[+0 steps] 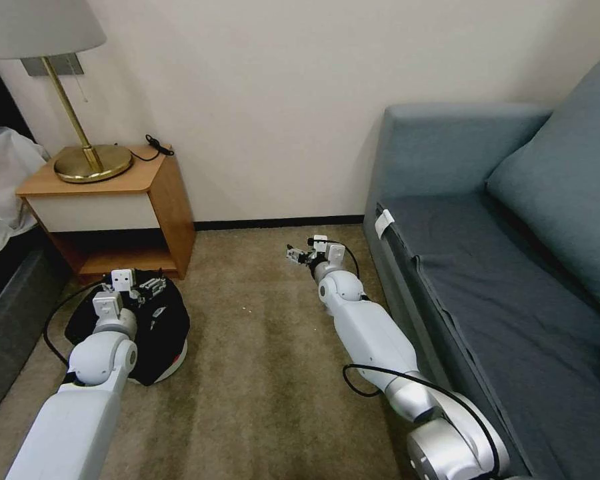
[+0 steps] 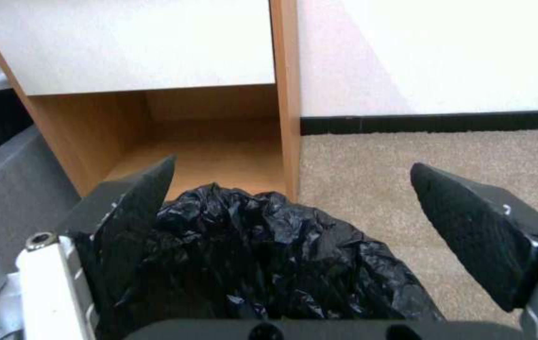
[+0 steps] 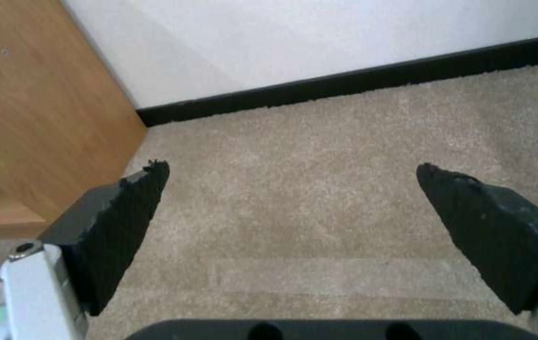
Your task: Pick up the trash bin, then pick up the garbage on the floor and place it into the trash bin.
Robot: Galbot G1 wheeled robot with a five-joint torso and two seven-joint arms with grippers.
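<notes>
The trash bin [image 1: 163, 327], lined with a crinkled black bag over a white base, stands on the carpet at the left, just in front of the nightstand. My left gripper [image 1: 148, 287] hovers over the bin's far rim, open. In the left wrist view the black bag [image 2: 269, 255] bulges between and below the spread fingers [image 2: 137, 198] of the left gripper [image 2: 292, 179]; whether they touch it I cannot tell. My right gripper [image 1: 299, 255] is stretched out low over bare carpet mid-room, open and holding nothing [image 3: 291, 170]. The garbage, small white bits, lies on the carpet between the arms.
A wooden nightstand [image 1: 170, 200] with a brass lamp [image 1: 90, 163] stands against the wall behind the bin. A blue-grey sofa [image 1: 487, 267] runs along the right, close to my right arm. A bed edge [image 1: 7, 300] lies at the far left. Carpet [image 1: 260, 347] stretches between the arms.
</notes>
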